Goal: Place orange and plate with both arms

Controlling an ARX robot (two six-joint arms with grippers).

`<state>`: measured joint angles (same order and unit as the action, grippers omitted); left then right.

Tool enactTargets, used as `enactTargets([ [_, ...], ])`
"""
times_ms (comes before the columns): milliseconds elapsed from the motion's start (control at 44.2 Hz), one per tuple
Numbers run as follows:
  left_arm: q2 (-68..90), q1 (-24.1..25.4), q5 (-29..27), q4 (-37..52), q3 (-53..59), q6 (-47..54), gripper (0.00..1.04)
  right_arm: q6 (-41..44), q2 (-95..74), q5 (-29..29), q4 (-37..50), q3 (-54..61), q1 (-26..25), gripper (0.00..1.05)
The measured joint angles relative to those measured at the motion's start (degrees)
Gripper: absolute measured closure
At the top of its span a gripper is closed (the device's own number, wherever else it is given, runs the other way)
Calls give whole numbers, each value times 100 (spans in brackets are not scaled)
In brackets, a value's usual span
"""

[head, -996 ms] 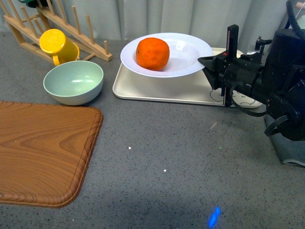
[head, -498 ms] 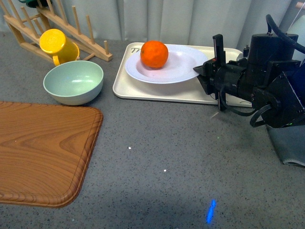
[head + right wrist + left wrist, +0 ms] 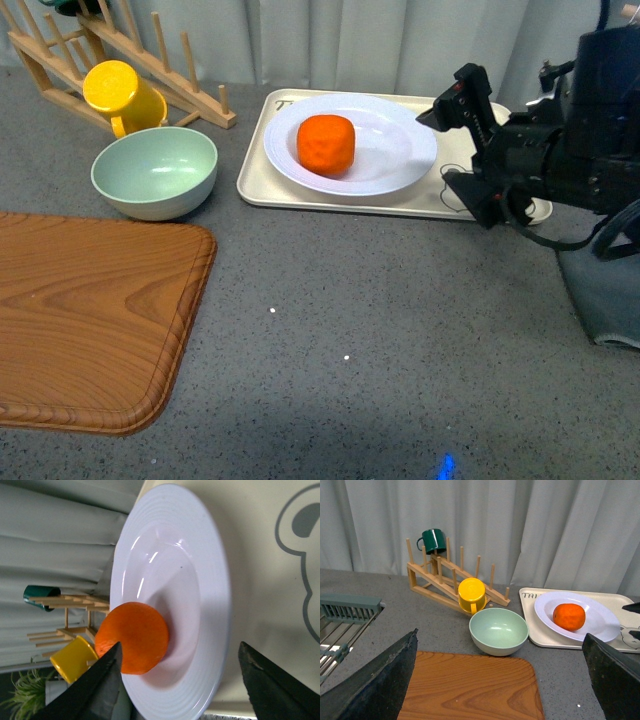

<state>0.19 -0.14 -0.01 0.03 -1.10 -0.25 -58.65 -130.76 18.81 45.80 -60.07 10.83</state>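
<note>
Right hand [image 3: 462, 142]: open wide, holding nothing; one finger above the plate's right rim, the other lower beside the tray edge, apart from the plate.
Left hand [image 3: 500, 680]: only two dark fingers at the lower corners of the left wrist view, spread far apart, nothing between them.
Plate [image 3: 395, 165]: white, ridged rim, lying flat on the beige tray [image 3: 262, 180] at the back of the bench [image 3: 380, 330].
Orange [image 3: 326, 144]: resting in the plate's well, left of centre.
Pale-green bowl [image 3: 154, 171]: on the bench just left of the tray.
Yellow mug [image 3: 118, 93]: on the wooden rack [image 3: 180, 75], behind the bowl.
Wooden board [image 3: 90, 310]: near left of the bench.
</note>
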Motion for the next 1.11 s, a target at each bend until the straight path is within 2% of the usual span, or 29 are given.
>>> enactTargets([
  [68, 0, 0, 0, 0, 0, 0, 7, 341, 345, -144, -164, 295, -33, 8],
  [158, 0, 0, 0, 0, 0, 0, 7, 1027, 824, -577, -616, 708, -35, 10],
  [272, 0, 0, 0, 0, 0, 0, 7, 2177, 1545, -1176, -911, 1377, 0, 9],
  [294, 0, 0, 0, 0, 0, 0, 7, 2623, 1875, -1443, -962, 1650, 39, 9],
  [385, 0, 0, 0, 0, 0, 0, 7, 3432, 2483, -2079, -885, 2133, 153, 9],
  [498, 0, 0, 2, 0, 0, 0, 7, 4717, 3401, -2806, -376, 2929, 286, 9],
  [589, 0, 0, 0, 0, 0, 0, 7, 5265, 3974, -3158, -175, 3432, 310, 9],
  [860, 0, 0, 2, 0, 0, 0, 7, 5748, 5967, -3834, -503, 4916, 319, 9],
  [973, 0, 0, 0, 0, 0, 0, 7, 5840, 6476, -3853, -520, 5178, 361, 10],
  [1019, 0, 0, 0, 0, 0, 0, 7, 5842, 6092, -3353, 800, 5484, 238, 20],
  [1064, -4, 0, 2, 0, 0, 0, 7, 5849, 5965, -3040, 1705, 5761, 120, 30],
  [1109, 4, 0, 0, 0, 0, 0, 7, 5849, 6260, -2940, 1858, 5849, 7, 41],
])
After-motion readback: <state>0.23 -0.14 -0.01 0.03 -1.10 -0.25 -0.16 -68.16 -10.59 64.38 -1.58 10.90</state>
